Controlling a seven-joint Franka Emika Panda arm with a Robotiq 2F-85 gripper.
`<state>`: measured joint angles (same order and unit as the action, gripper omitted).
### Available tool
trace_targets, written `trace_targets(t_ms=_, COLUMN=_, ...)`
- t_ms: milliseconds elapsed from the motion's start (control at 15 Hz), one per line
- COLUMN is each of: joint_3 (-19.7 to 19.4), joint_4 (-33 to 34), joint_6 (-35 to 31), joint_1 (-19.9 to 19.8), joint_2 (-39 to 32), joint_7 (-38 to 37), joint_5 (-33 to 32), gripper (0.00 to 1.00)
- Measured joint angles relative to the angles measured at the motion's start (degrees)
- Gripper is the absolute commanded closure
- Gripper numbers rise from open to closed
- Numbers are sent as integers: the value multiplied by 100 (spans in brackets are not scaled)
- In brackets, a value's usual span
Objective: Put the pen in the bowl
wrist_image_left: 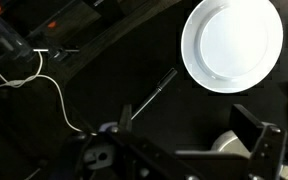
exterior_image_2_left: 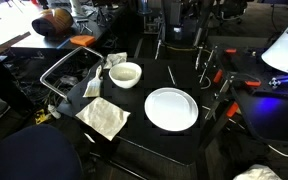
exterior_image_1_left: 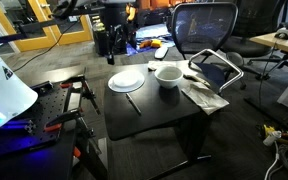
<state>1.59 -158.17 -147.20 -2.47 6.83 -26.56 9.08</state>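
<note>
The dark thin pen [exterior_image_1_left: 134, 102] lies flat on the black table [exterior_image_1_left: 159, 112], beside the flat white plate [exterior_image_1_left: 126, 80]. It also shows in the other exterior view [exterior_image_2_left: 171, 75] and in the wrist view [wrist_image_left: 152, 95]. The deep white bowl [exterior_image_1_left: 168, 75] stands next to the plate and shows again in an exterior view [exterior_image_2_left: 126, 73]. A pale round shape, likely the bowl [wrist_image_left: 224, 143], shows partly behind one finger. My gripper [wrist_image_left: 184, 118] hangs above the table, open and empty, its fingers apart, much higher than the pen.
A crumpled pale napkin [exterior_image_2_left: 104, 117] lies near the bowl. The plate [wrist_image_left: 232, 42] fills the wrist view's top right. A mesh office chair [exterior_image_1_left: 209, 30] stands behind the table. Cables and a white wire [wrist_image_left: 54, 95] lie off the table's side.
</note>
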Motion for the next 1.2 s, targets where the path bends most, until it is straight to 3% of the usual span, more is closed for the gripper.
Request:
trace_targets(t_ms=467, joint_3=-1, joint_4=-54, joint_6=-881, joint_1=1, joint_2=-651, joint_7=-1020, joint_5=205, gripper=0)
trace_targets(t_ms=867, joint_3=22, joint_4=-46, joint_6=-1514, joint_1=35, joint_2=-1463, joint_7=-837, joint_5=1628, gripper=0)
trace_targets(t_ms=1200, joint_3=270, joint_4=15, joint_6=-2001, joint_1=-24, joint_2=-1997, joint_7=-613, joint_5=2758, gripper=0)
